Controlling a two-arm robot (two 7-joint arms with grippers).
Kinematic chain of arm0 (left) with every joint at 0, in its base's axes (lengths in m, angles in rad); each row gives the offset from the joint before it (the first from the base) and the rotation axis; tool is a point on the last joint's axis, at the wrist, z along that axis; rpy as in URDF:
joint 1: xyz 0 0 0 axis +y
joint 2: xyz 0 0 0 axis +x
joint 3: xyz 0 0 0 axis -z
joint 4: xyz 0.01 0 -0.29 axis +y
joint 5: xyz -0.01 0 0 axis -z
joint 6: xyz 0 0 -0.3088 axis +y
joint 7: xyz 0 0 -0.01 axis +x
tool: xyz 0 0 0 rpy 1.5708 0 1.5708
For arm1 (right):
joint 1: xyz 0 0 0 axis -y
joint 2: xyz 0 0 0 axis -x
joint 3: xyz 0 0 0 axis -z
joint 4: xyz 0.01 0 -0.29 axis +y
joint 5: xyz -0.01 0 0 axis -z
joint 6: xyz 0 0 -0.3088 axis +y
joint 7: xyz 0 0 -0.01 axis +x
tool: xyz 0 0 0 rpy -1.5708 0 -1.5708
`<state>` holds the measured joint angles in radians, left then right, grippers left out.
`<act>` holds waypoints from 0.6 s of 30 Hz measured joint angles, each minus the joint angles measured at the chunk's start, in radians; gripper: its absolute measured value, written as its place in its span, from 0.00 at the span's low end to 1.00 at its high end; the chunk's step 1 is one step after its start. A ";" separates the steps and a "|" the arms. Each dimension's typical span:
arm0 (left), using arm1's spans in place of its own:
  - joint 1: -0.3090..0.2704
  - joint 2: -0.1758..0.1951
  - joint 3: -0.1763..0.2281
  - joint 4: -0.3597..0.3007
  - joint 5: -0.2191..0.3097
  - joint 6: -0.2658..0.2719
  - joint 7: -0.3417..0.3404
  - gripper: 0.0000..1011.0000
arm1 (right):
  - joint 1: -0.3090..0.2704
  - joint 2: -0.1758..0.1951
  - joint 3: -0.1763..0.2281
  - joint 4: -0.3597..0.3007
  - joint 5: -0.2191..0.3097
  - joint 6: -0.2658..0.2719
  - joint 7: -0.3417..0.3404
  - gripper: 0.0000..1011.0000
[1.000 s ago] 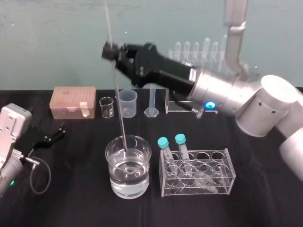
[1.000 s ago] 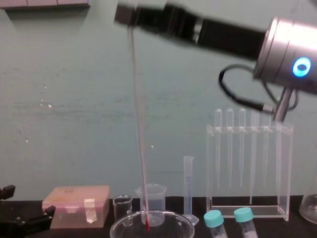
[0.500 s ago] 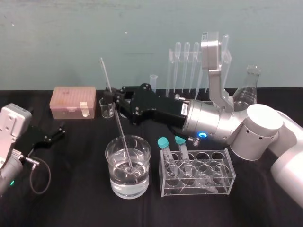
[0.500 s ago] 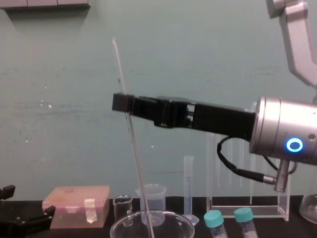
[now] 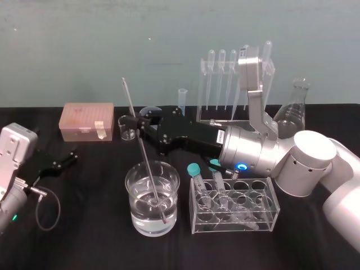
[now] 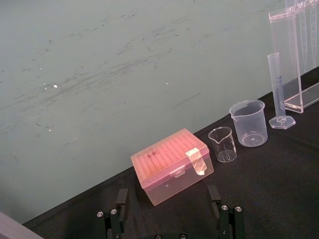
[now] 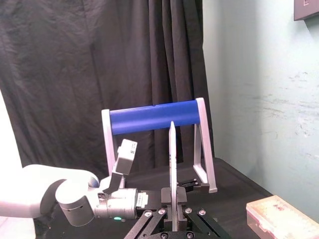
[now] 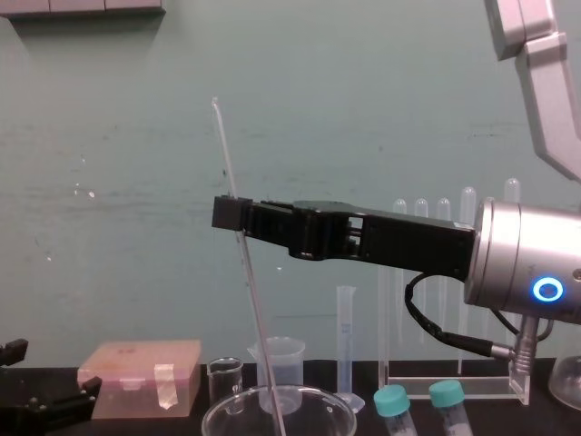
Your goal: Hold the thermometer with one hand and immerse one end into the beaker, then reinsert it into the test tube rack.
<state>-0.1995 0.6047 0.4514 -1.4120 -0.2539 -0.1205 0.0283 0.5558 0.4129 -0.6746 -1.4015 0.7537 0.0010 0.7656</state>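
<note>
Black tablecloth (image 5: 84, 236), teal wall (image 5: 67, 50); right gripper (image 5: 138, 124) clamps thermometer (image 5: 130, 101) dipped in beaker (image 5: 135, 216); left gripper (image 5: 63, 160) parked, fingers (image 6: 119, 204) apart.

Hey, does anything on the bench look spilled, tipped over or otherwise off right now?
Nothing stands out. The thermometer leans, but the right pincer grips it with its lower end in the beaker. No spill shows on the table; the left pincer rests open at the left.

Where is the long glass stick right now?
In the head view, the thermometer leans at centre, its lower end in the water-filled beaker, held higher up by the right gripper.
</note>
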 joint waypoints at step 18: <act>0.000 0.000 0.000 0.000 0.000 0.000 0.000 1.00 | -0.004 -0.004 0.009 -0.001 0.000 0.006 0.000 0.06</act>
<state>-0.1995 0.6047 0.4514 -1.4120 -0.2539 -0.1205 0.0283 0.5516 0.4084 -0.6657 -1.4024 0.7540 0.0066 0.7658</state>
